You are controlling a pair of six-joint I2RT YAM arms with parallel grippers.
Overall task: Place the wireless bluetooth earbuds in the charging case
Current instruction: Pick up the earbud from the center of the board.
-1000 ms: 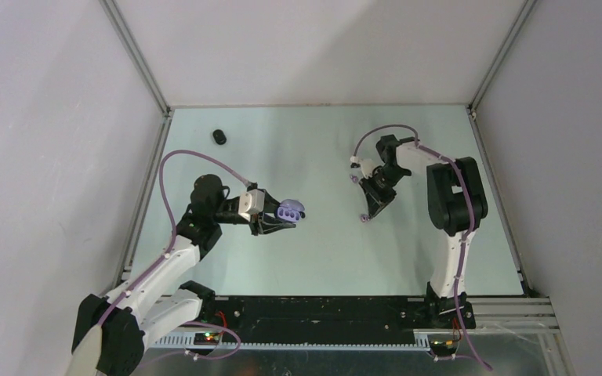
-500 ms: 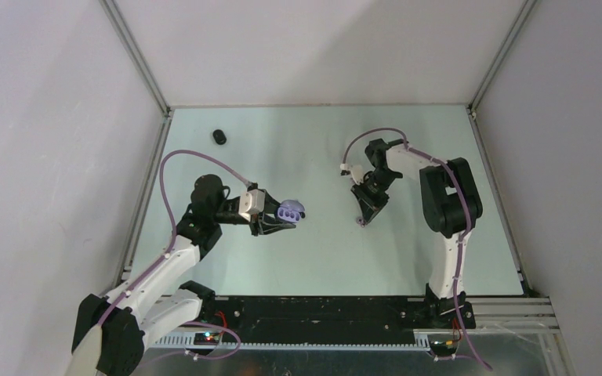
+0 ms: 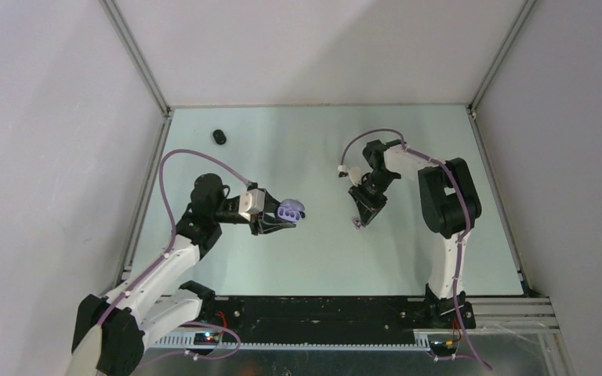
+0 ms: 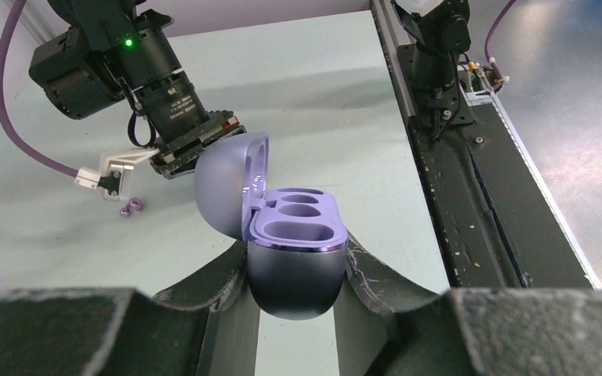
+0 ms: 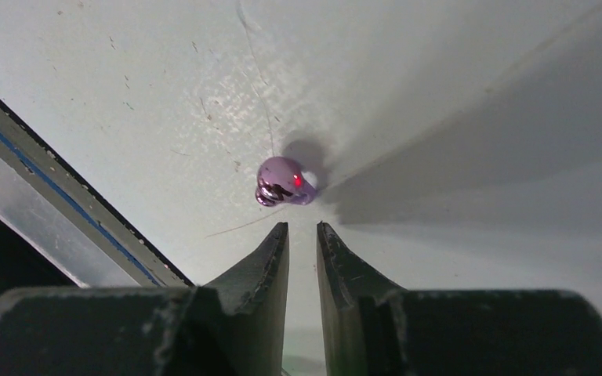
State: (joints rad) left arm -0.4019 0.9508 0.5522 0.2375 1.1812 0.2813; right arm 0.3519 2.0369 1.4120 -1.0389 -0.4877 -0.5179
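- Top view: shows the left pincer (image 3: 281,215) clamped tight on the pale purple charging case (image 3: 291,210), lid flipped open, left of the middle of the bench (image 3: 306,149).
- Puts the right pincer (image 3: 358,220) right of the middle, pointing down at the bench, with a pale purple earbud (image 3: 355,225) right at its tip; too small here to tell touching from apart.
- Leaves a small black thing (image 3: 219,137) near the far left corner, well apart from both arms; cannot tell what it is.
- Left wrist view: shows the case upright between the two fingers (image 4: 204,294), gripped at its rounded lower half and raised off the bench.
- Shows the lid (image 4: 231,184) swung up and back to the left, and the sockets (image 4: 298,215) facing up, both empty.
- Shows the earbud lying on the bench beyond the case, to the left, near the tip of the right arm (image 4: 125,63).
- Right wrist view: looks down on the earbud, lying on the bench just past the fingertips (image 5: 270,251), slightly left of the gap, with a red dot lit on it.
- Shows the right pincer nearly closed, only a narrow slit between the fingers, nothing in it, tips apart from the earbud.
- Shows a dark-edged rail (image 5: 55,164) crossing the left side of that view.
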